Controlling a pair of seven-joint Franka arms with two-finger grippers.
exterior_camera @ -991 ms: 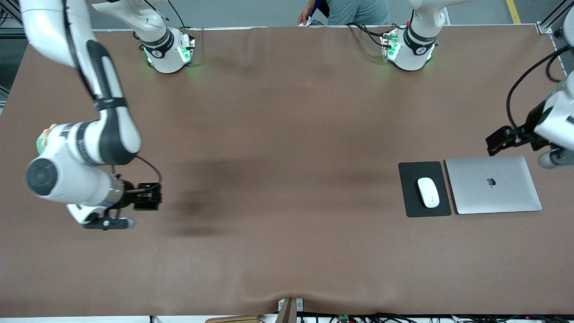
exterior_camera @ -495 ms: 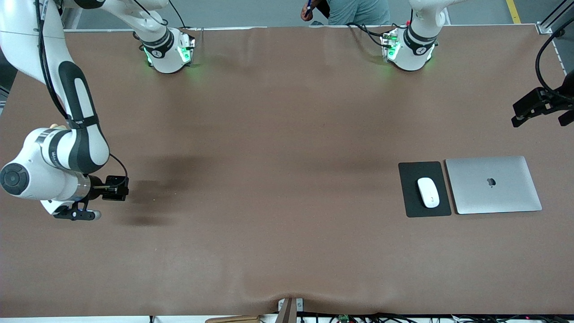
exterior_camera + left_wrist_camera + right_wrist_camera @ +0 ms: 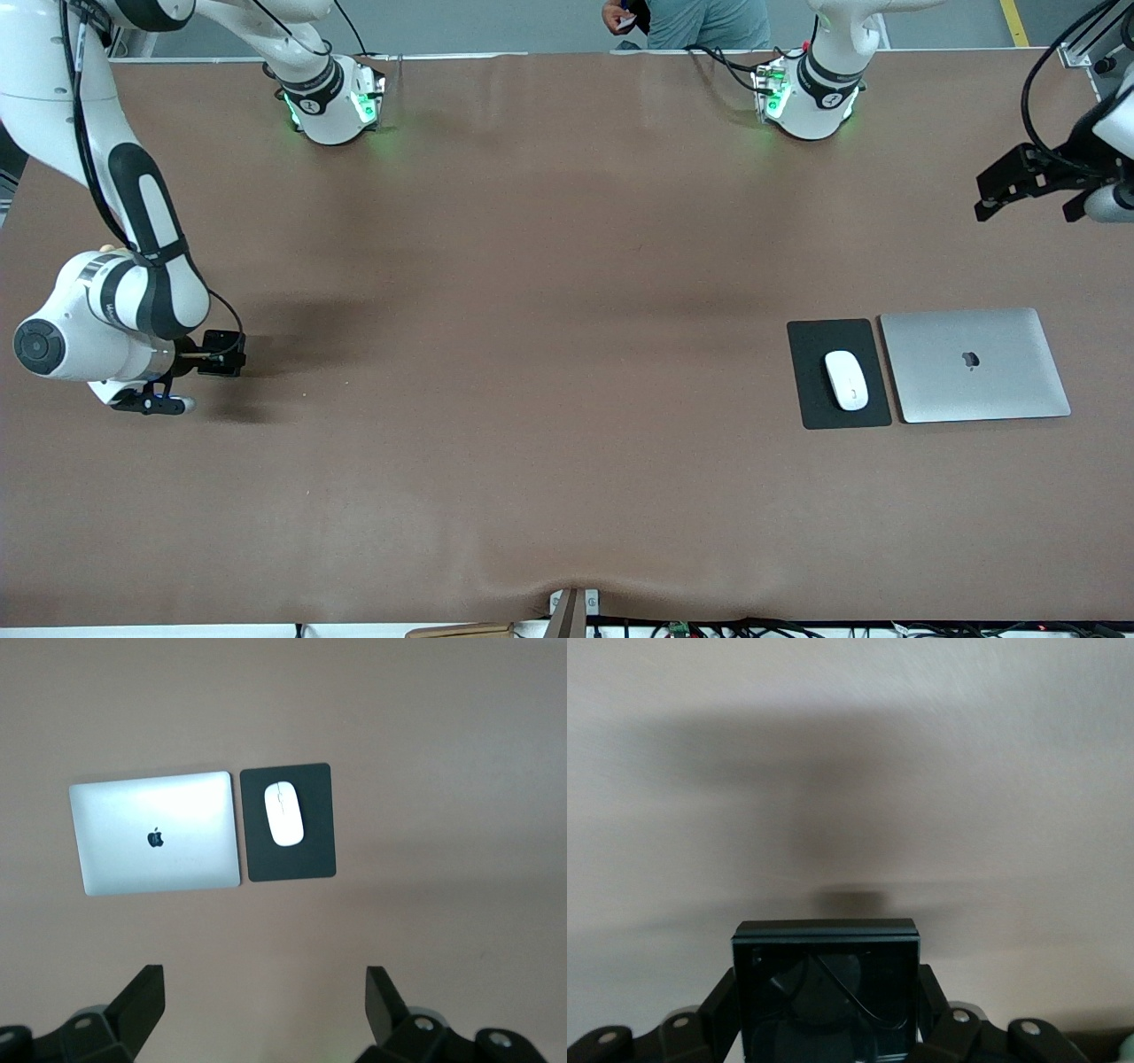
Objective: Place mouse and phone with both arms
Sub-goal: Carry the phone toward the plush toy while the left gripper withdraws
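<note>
The white mouse [image 3: 846, 379] lies on a dark mouse pad [image 3: 811, 390] beside the laptop, toward the left arm's end of the table; it also shows in the left wrist view [image 3: 284, 813]. My right gripper [image 3: 213, 356] is shut on the glossy black phone [image 3: 227, 342] low over bare table at the right arm's end. In the right wrist view the phone [image 3: 824, 970] fills the space between the fingers of that gripper [image 3: 826, 1014]. My left gripper [image 3: 999, 190] is open and empty, high over bare table at the left arm's end; its wrist view shows it [image 3: 266, 1005] with jaws wide apart.
A closed silver laptop [image 3: 974, 363] lies beside the mouse pad, also in the left wrist view [image 3: 155, 833] next to the pad [image 3: 310, 859]. Both arm bases [image 3: 332, 97] [image 3: 806, 93] stand along the table's farthest edge. A person [image 3: 700, 18] stands past that edge.
My right arm has carried the phone toward the right arm's end of the table. My left gripper has risen and drawn away from the laptop.
</note>
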